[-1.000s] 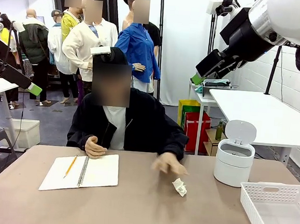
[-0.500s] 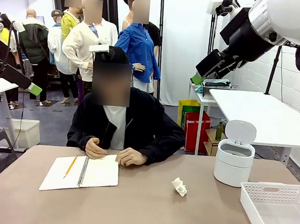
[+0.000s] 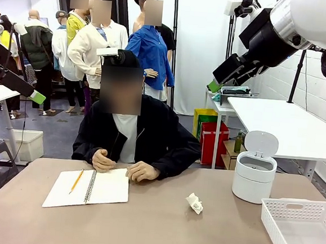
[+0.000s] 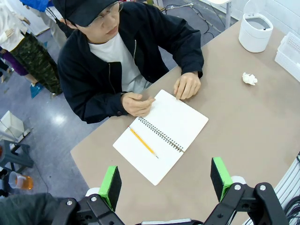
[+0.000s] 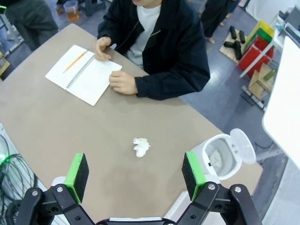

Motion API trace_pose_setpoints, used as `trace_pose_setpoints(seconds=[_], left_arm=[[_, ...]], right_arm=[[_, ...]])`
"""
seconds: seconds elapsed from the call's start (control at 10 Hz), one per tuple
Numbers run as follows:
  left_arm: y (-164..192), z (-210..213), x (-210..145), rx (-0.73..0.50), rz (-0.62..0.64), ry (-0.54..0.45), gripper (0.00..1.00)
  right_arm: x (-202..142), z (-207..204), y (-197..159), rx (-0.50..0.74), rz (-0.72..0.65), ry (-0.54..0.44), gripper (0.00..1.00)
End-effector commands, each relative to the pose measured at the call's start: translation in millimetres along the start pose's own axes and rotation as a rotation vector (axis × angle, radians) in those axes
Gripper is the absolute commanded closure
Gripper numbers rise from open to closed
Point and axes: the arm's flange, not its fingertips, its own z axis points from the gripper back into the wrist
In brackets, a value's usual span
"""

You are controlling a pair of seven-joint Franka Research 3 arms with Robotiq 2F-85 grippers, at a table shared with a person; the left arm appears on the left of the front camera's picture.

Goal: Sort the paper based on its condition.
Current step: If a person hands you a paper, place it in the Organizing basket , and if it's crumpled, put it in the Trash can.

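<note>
person's hand (image 3: pixel 143 171) has withdrawn from crumpled paper (image 3: pixel 195 203) to notebook (image 3: pixel 98 187) edge; left gripper (image 4: pixel 165 180) and right gripper (image 5: pixel 135 174) spread wide, empty.

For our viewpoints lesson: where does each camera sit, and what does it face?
Front view: at the robot's table edge, facing across the brown table at the seated person; a white arm link shows top right.
Left wrist view: high, looking down past the open left tool at the open white spiral notebook.
Right wrist view: high, looking down past the open right tool at the crumpled white paper ball.
Shared: both wrist views show that paper, notebook and person.
</note>
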Motion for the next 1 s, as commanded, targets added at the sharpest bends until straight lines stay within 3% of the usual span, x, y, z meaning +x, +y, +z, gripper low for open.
trace_pose_setpoints(seconds=[0.0, 0.2, 0.9], left_arm=[[0.5, -1.8, 0.5, -0.005, 0.004, -0.014, 0.00], [0.5, -1.8, 0.5, -0.005, 0.004, -0.014, 0.00], [0.5, -1.8, 0.5, -0.005, 0.004, -0.014, 0.00]], right_arm=[[0.0, 0.0, 0.0, 0.000, 0.000, 0.000, 0.00], [-4.3, -17.7, -6.6, -0.031, -0.051, 0.098, 0.00], [-49.9, -181.6, -45.4, -0.218, -0.359, 0.446, 0.00]])
